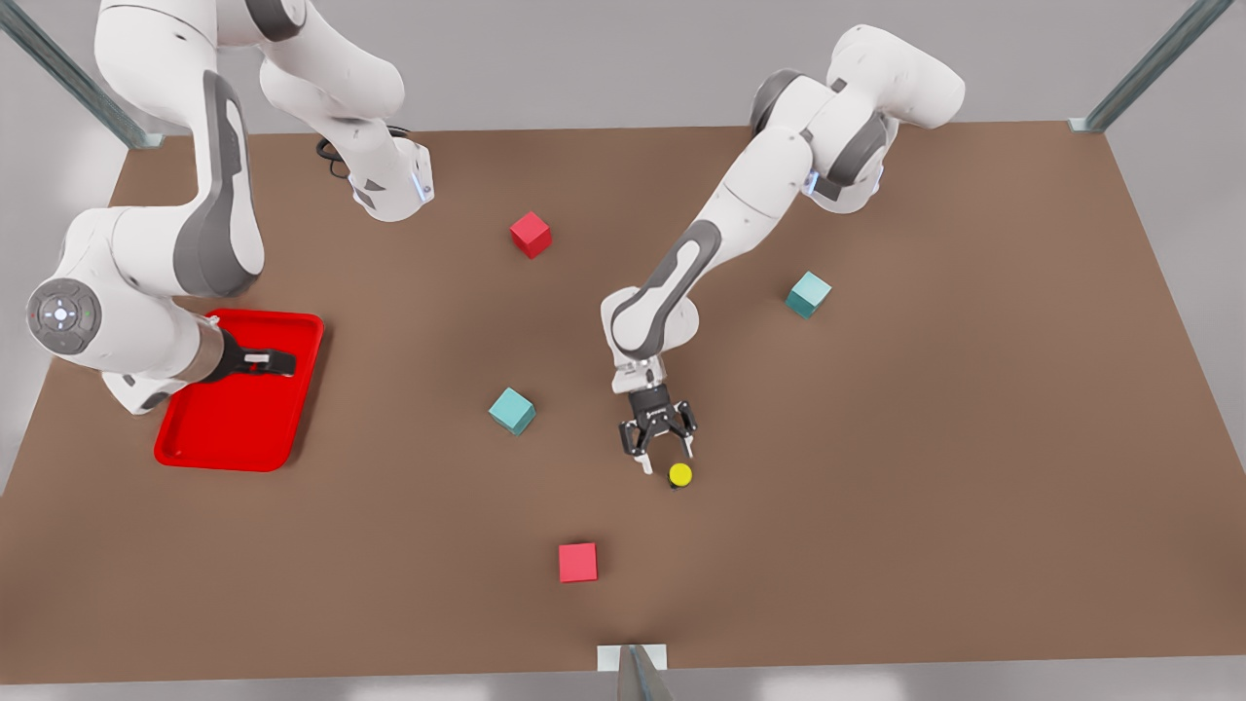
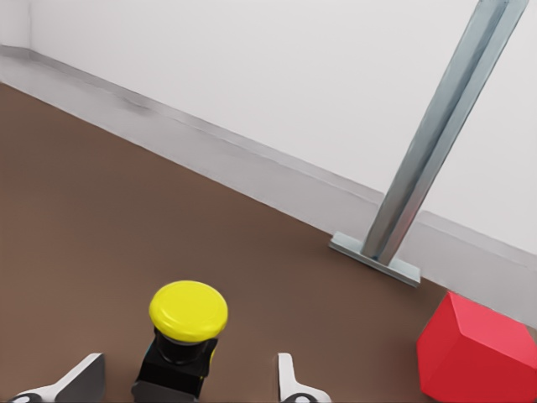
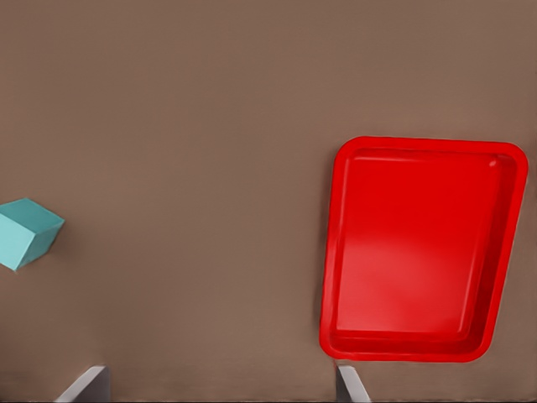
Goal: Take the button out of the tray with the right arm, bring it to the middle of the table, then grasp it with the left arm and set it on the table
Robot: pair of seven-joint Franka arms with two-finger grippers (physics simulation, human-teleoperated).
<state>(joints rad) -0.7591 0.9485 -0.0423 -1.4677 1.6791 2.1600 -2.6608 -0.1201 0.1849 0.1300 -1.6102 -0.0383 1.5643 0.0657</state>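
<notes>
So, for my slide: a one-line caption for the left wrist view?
Left hand, fingers open, around the yellow button on the brown table.

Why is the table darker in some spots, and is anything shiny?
Front view: soft dark shadow patches lie on the table under the arms, and the cubes cast small shadows. Right wrist view: the tray floor shows a pale glare patch. Left wrist view: the button cap has a soft sheen between the left tool's open fingers.

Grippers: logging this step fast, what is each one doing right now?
Left gripper: open, fingers either side of the button on the table.
Right gripper: open, empty, above the tray.
</notes>
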